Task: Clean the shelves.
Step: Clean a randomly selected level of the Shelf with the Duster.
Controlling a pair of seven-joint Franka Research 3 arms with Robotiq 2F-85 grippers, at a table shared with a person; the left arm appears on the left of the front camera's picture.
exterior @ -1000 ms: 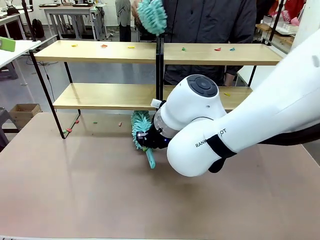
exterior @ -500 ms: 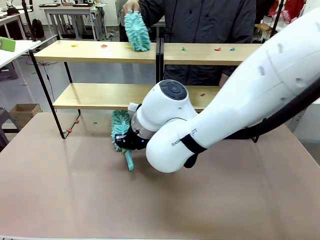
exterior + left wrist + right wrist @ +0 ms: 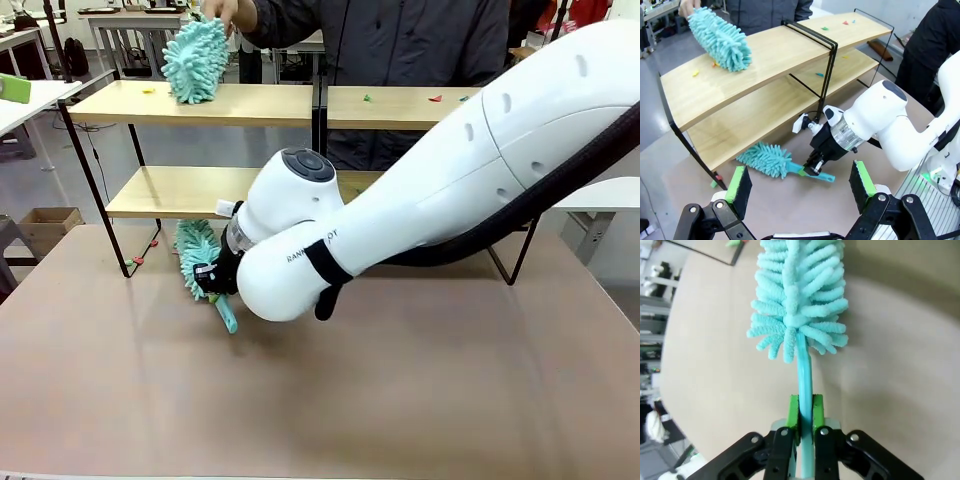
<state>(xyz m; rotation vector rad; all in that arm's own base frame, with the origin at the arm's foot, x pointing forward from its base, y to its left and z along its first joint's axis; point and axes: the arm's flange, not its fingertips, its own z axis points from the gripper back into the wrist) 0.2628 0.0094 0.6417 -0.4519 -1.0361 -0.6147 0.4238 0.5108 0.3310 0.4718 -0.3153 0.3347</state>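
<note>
my right pincer (image 3: 805, 409) clamped on teal duster (image 3: 799, 300) handle | head low on tabletop (image 3: 300, 400) by shelves (image 3: 190, 190) | left pincer (image 3: 800, 175) open, empty

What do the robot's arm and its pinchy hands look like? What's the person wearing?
The right arm is fat, round and glossy white. It has a grey cap on one joint, a black band beside small black lettering, and a black hose along it. The left gripper and right gripper are black with bright green pads. The person's sleeve is dark grey.
</note>
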